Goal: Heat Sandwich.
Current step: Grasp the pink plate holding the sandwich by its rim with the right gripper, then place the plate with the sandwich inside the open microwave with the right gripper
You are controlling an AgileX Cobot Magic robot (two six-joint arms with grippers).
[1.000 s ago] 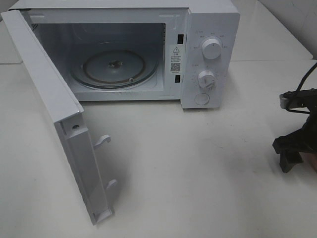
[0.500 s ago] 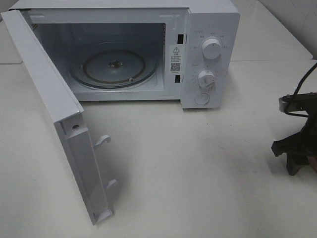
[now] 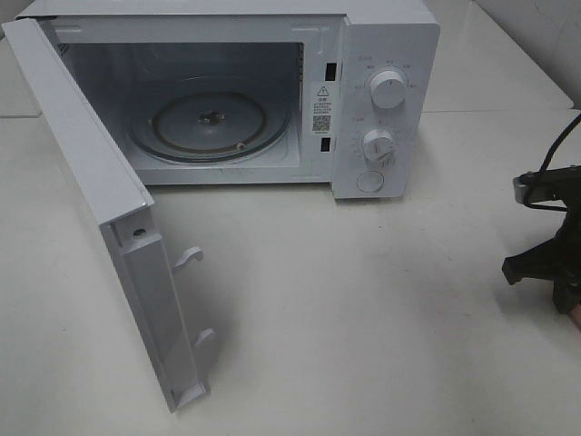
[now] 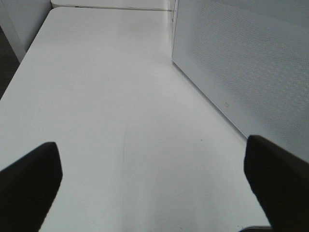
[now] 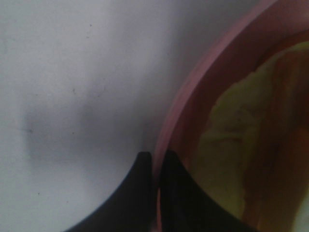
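Observation:
The sandwich (image 5: 241, 145) lies on a round pink plate (image 5: 193, 82) and shows as blurred pale green and tan layers in the right wrist view. My right gripper (image 5: 155, 155) is shut on the plate's rim, one finger outside it and one inside. In the exterior high view this gripper (image 3: 551, 272) sits at the table's far right edge, and the sandwich is out of that frame. My left gripper (image 4: 150, 145) hangs open over bare table beside the microwave's outer wall (image 4: 241, 63); it is out of the exterior high view.
The white microwave (image 3: 381, 54) stands at the back with its door (image 3: 91, 182) swung wide open toward the front left. Its glass turntable (image 3: 209, 123) is bare. White table (image 3: 363, 318) lies between the microwave and the right gripper.
The right gripper's jaws have gone from open to shut on the plate's rim. In the exterior high view it has shifted slightly right. The left arm and the microwave are unchanged.

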